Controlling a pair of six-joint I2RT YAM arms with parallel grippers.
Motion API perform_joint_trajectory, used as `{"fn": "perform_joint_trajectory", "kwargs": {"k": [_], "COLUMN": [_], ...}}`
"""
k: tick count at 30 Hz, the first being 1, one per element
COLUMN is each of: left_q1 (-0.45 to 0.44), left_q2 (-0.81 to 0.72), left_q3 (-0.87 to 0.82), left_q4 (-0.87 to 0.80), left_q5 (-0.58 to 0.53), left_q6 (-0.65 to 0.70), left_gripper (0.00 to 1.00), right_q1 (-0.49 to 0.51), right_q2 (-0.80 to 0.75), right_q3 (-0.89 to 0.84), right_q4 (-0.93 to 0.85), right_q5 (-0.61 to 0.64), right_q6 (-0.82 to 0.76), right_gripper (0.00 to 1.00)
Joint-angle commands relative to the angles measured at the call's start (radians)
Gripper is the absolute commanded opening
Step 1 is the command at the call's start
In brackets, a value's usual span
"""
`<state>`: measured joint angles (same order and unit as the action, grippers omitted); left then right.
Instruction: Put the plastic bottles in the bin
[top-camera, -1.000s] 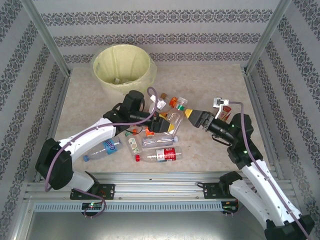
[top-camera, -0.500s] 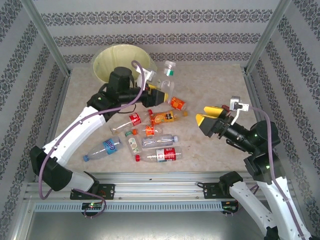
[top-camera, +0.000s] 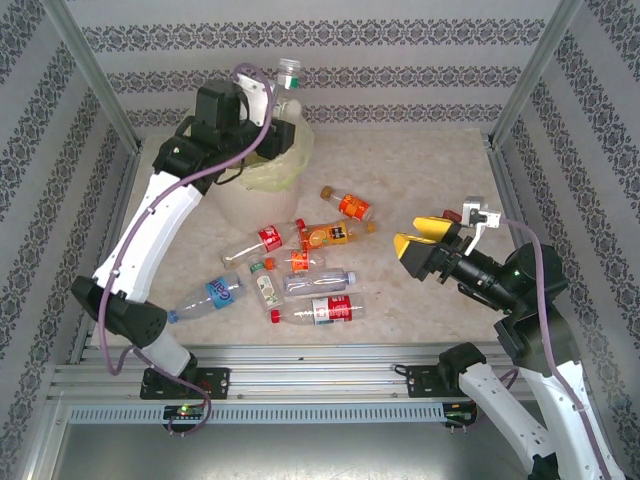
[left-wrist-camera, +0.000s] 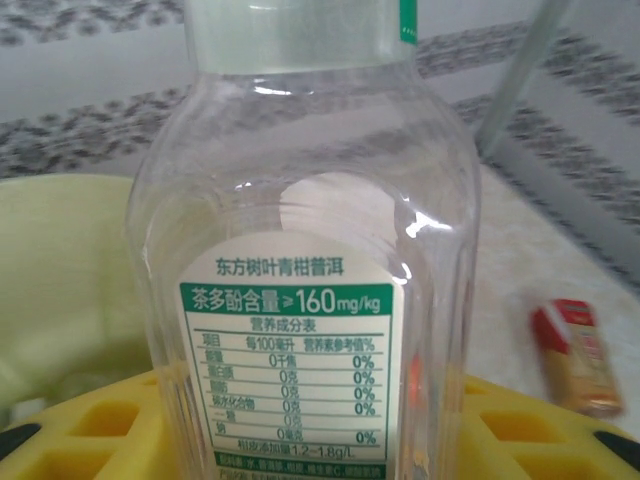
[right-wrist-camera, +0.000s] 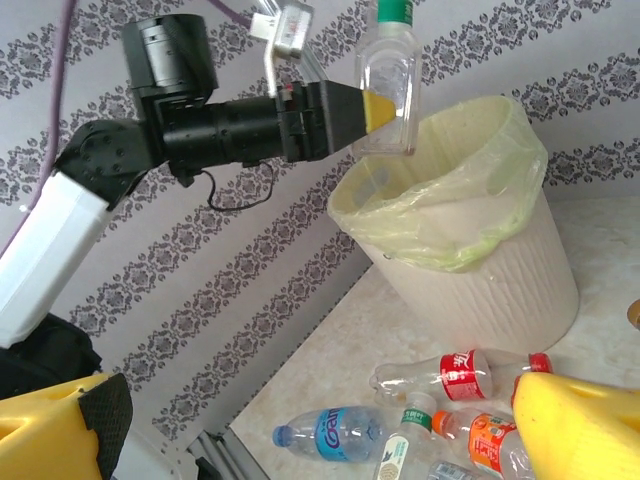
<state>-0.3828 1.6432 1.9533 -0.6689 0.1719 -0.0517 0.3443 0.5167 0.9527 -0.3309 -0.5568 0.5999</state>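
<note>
Tabletop (top-camera: 420, 170) | left gripper (right-wrist-camera: 380, 108), clenched on bottle (right-wrist-camera: 395, 70), raised above bin (right-wrist-camera: 500, 270) | right gripper (top-camera: 420, 238) agape

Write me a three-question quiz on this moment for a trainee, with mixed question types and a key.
1. True or false: the left hand holds the green-capped bottle upright above the bin.
2. Pick one. The right hand is: A) shut on a bottle, B) open and empty, C) down inside the bin.
3. Short answer: what colour is the label on the leftmost lying bottle in the top view?

Key: 1 true; 2 B; 3 blue.
</note>
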Motion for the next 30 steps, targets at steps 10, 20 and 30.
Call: {"fn": "perform_joint_trajectory", "kwargs": {"k": [10, 20, 30], "left_q1": [0.112, 0.126, 0.14], "left_q2": [0.179, 0.201, 0.207], "left_q3": [0.175, 0.146, 0.15], "left_q4": [-0.215, -0.273, -0.322], "left_q5": [-0.132, -0.213, -0.293], "left_q6": [0.056, 0.015, 0.009], "left_gripper": [0.48, 0.51, 0.59], "right_q1": [0.001, 0.001, 0.002], "right_q2": [-0.007, -0.003, -0.009], "right_q3": [0.034, 0.026, 0.013], "right_q4": [-0.049, -0.055, -0.059], "right_q5": [0.04, 0.044, 0.044], "right_q6": [-0.029, -0.026, -0.012], "right_gripper": [0.98, 0.98, 0.98]}}
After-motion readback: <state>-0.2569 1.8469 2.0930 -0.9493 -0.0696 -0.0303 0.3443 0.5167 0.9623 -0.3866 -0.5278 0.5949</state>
